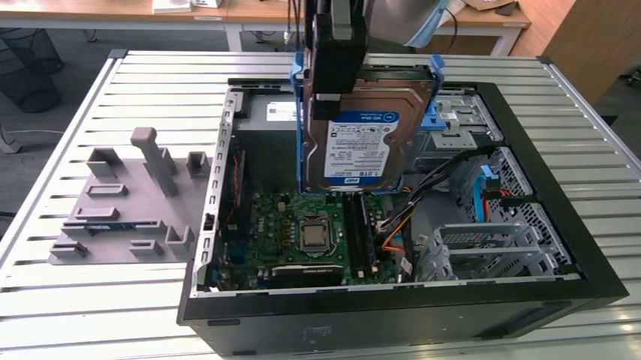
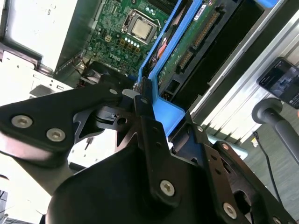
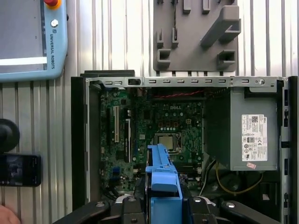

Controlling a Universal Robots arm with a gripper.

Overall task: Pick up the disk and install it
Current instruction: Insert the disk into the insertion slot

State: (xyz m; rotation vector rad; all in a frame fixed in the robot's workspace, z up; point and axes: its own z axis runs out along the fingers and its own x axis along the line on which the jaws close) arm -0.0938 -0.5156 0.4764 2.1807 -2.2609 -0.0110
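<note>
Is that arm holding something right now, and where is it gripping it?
Yes: the gripper is shut on the disk, clamping its upper end at the blue frame, so it hangs upright above the open computer case.

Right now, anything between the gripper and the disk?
Nothing. In the second wrist view the gripper clamps the disk by its blue frame; the exterior view shows it above the case.
</note>
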